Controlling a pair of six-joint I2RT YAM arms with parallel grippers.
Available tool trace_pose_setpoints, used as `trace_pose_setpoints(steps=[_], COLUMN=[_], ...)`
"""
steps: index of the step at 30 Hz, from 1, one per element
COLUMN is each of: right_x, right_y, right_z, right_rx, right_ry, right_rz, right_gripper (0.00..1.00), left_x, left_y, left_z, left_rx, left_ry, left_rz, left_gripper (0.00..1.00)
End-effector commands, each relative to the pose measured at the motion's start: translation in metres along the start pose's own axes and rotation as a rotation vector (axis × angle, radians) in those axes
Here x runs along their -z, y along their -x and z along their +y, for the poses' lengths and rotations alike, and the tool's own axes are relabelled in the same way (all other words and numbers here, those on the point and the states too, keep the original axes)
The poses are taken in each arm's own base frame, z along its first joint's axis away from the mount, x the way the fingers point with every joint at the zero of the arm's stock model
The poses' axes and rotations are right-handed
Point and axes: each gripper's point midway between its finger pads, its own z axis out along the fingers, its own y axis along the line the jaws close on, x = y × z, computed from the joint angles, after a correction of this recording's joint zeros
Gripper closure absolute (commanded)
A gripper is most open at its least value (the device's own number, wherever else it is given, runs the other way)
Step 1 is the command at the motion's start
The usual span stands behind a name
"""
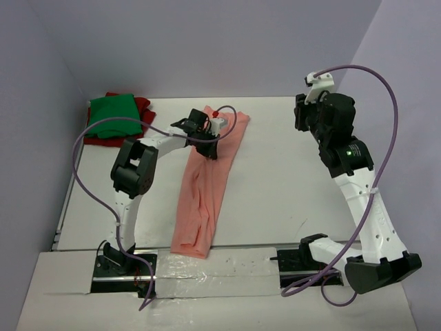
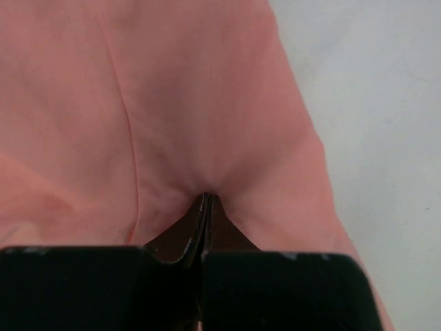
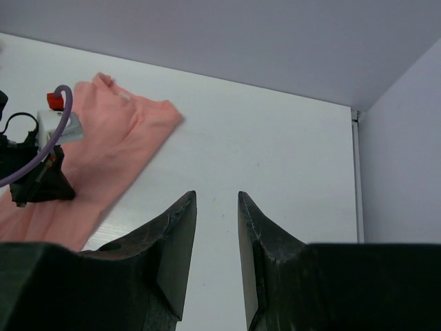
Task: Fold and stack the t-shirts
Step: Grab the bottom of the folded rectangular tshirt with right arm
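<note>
- Hidden: dark red tee (image 1: 143,105) lies mostly under green tee (image 1: 114,116); only its edges show. The pair sits at 10 o'clock on the table (image 1: 289,186).
- Salmon-pink tee (image 1: 205,189): mid-table, runs 12 to 6 o'clock. Far end partly covered by L arm in top view; cut off by frame in L wrist view.
- No label or writing legible anywhere.
- Pink cloth is soft and matte, folded to a long narrow strip w/ lengthwise creases. Table is white and smooth.
- L gripper (image 2: 207,200): black fingers pressed together, pinching a pucker of pink cloth near the strip's far end.
- R gripper (image 3: 216,214): at 2 o'clock, well apart from cloth, narrow gap betw fingers, nothing in it.
</note>
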Motion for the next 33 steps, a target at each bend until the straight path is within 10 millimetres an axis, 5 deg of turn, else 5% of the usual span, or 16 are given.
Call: trace_pose_setpoints(steps=[1,9,10,12,13,15,16,22,24,25,28,29,31,32,33], right_x=[0.012,0.038,0.041,0.045,0.048,0.053,0.055,0.064,0.063,0.061,0.055,0.053,0.041,0.032,0.028], right_y=[0.003,0.034,0.040,0.042,0.045,0.047,0.048,0.044,0.035,0.027,0.011,0.005,-0.022,-0.040,-0.052], right_z=[-0.009,-0.012,-0.014,-0.016,-0.017,-0.017,-0.016,-0.017,-0.017,-0.016,-0.010,-0.004,0.004,0.019,0.025], right_rx=[-0.001,-0.030,-0.029,-0.030,-0.033,-0.039,-0.040,-0.044,-0.036,-0.033,-0.019,-0.016,-0.013,-0.014,-0.017], right_ry=[-0.028,-0.019,-0.022,-0.031,-0.033,-0.030,-0.026,-0.033,-0.032,-0.032,-0.004,0.026,0.058,0.131,0.162], right_rz=[-0.022,-0.098,-0.111,-0.112,-0.118,-0.123,-0.126,-0.123,-0.104,-0.089,-0.053,-0.041,0.032,0.084,0.122], right_gripper=[0.62,0.62,0.62,0.62,0.62,0.62,0.62,0.62,0.62,0.62,0.58,0.53,0.46,0.42,0.40], left_x=[0.023,-0.028,-0.029,-0.047,-0.045,-0.061,-0.057,-0.058,-0.050,-0.033,-0.013,0.011,0.032,0.067,0.075], left_y=[-0.004,-0.003,0.016,0.017,0.043,0.046,0.071,0.107,0.114,0.134,0.140,0.157,0.159,0.177,0.166], left_z=[0.018,0.033,0.032,0.034,0.031,0.038,0.038,0.047,0.045,0.039,0.032,0.024,0.016,0.002,-0.002], left_rx=[0.019,0.076,0.093,0.125,0.106,0.126,0.108,0.115,0.118,0.105,0.101,0.081,0.081,0.055,0.061], left_ry=[0.135,0.110,0.101,0.083,0.078,0.085,0.087,0.131,0.135,0.133,0.141,0.147,0.146,0.152,0.153], left_rz=[0.026,0.076,0.035,0.045,0.000,0.000,-0.058,-0.203,-0.243,-0.309,-0.340,-0.386,-0.394,-0.451,-0.431], left_gripper=[1.00,1.00,1.00,1.00,1.00,1.00,1.00,1.00,1.00,1.00,1.00,0.94,0.79,0.60,0.53])
